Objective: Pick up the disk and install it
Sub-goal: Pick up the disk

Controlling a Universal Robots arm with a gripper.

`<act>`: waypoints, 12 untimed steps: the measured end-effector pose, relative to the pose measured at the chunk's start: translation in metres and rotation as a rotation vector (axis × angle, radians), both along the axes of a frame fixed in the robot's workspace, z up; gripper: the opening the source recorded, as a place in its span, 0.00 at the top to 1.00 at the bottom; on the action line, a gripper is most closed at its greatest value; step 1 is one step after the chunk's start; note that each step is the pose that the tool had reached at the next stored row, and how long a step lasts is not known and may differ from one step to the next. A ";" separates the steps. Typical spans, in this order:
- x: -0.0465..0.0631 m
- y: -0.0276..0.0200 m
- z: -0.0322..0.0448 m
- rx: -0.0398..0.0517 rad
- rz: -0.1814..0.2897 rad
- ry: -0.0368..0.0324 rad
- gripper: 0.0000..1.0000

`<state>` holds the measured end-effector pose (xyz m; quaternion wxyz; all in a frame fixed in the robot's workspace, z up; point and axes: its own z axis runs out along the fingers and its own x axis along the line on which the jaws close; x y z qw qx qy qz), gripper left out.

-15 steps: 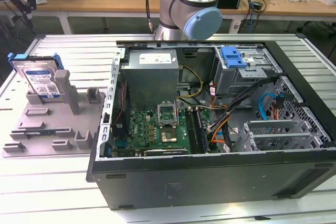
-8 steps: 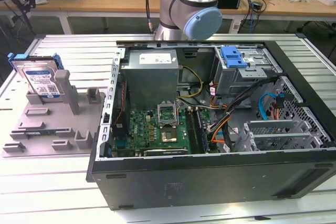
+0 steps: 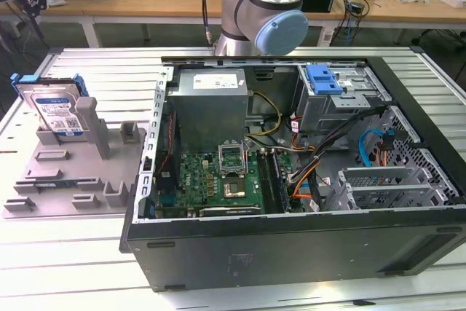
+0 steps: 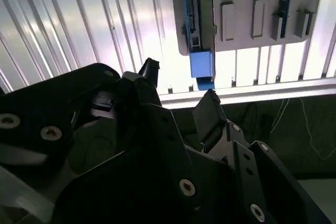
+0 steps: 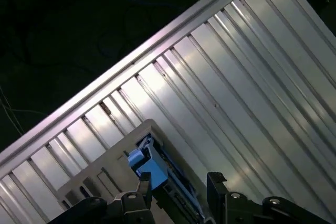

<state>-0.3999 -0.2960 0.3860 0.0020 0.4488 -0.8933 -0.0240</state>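
Note:
The disk (image 3: pixel 54 111) stands on edge in a slot at the far end of a grey fixture (image 3: pixel 73 176), at the exterior view's left; it is silver with a white-and-blue label and a blue carrier frame. In the first wrist view, the disk's blue frame (image 5: pixel 152 169) shows just beyond my gripper (image 5: pixel 178 182). The two black fingers stand apart with nothing between them. In the second wrist view, the gripper (image 4: pixel 178 85) hangs above the table's edge, apart from the disk's blue corner (image 4: pixel 201 64).
An open computer case (image 3: pixel 167 180) lies on the slatted aluminium table (image 3: pixel 95 71). Inside are a motherboard, a grey metal box (image 3: pixel 211 100), cables and a perforated cage with a blue clip (image 3: pixel 324 78). The arm's elbow (image 3: pixel 262 12) rises behind the case.

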 end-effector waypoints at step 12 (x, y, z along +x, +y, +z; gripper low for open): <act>0.000 0.0000 -0.0008 0.0000 0.301 0.0000 0.46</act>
